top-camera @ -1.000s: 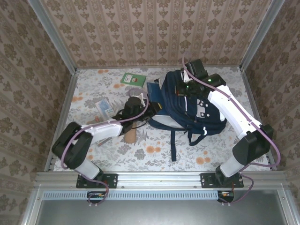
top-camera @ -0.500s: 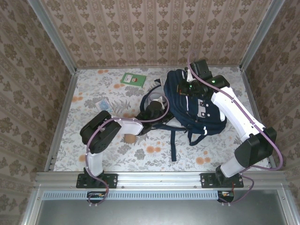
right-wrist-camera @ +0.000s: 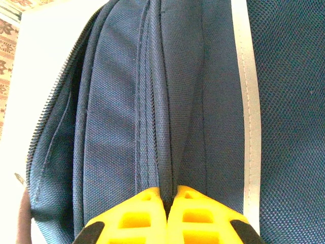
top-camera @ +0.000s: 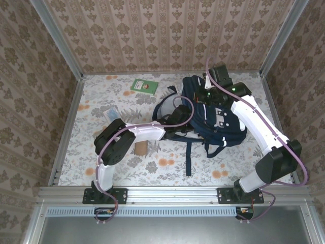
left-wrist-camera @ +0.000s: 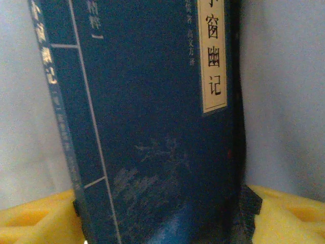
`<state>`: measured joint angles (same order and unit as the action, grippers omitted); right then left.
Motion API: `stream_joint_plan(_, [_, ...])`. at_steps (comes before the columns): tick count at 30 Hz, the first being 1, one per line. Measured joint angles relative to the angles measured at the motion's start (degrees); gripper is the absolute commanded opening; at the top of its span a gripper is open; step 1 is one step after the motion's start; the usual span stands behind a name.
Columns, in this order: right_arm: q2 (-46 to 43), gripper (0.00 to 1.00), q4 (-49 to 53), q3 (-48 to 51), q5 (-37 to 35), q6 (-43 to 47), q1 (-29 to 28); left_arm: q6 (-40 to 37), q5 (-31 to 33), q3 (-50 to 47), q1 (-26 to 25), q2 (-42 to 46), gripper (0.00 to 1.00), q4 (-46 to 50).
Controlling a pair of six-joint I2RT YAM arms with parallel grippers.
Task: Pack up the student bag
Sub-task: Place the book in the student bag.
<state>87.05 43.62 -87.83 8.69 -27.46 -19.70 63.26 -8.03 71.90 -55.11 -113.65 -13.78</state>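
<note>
**Top external view: left hand lets go of the book inside the bag**

The worktop [top-camera: 167, 165] is covered with a floral cloth. Toward its far right lies the student bag [top-camera: 210, 129], a slumped navy fabric pack with white reflective stripes and dark straps trailing toward the near edge. Its mouth faces left.

The left arm has swung in from the middle of the worktop over the last second. The left hand [top-camera: 176, 116] now sits at the bag's opening. The right hand [top-camera: 205, 94] has stayed on the bag's top edge. In the right wrist view its yellow fingers are pressed together on a fold of coarse woven fabric beside a zip seam, holding the mouth up.

In the left wrist view the left hand [left-wrist-camera: 162, 218] has just gone from nearly closed to spread wide. A flat, hard-cornered dark-blue book [left-wrist-camera: 152, 127] with a cream title label stands between the fingers against pale lining. I judge it released, so one item is packed.

A green notebook [top-camera: 143, 85], a clear packet [top-camera: 110, 112] and a brown cardboard tube [top-camera: 140, 147] remain outside, so more packing is probably left.
</note>
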Motion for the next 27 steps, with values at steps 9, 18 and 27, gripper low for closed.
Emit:
stream_joint_plan(9, [-0.31,0.0,-0.96,0.87,0.83,0.04,0.09,-5.11,2.69,-0.09,1.03,4.31,0.78,7.91])
stream_joint_plan(18, [-1.62,0.0,-4.15,5.38,1.31,0.46,0.09,-11.41,5.11,-3.82,4.24,17.27,0.78,17.33])
stream_joint_plan(27, [-2.8,0.0,-10.16,11.61,3.65,0.42,-0.22,-18.27,4.46,-4.85,11.47,26.62,0.78,25.29])
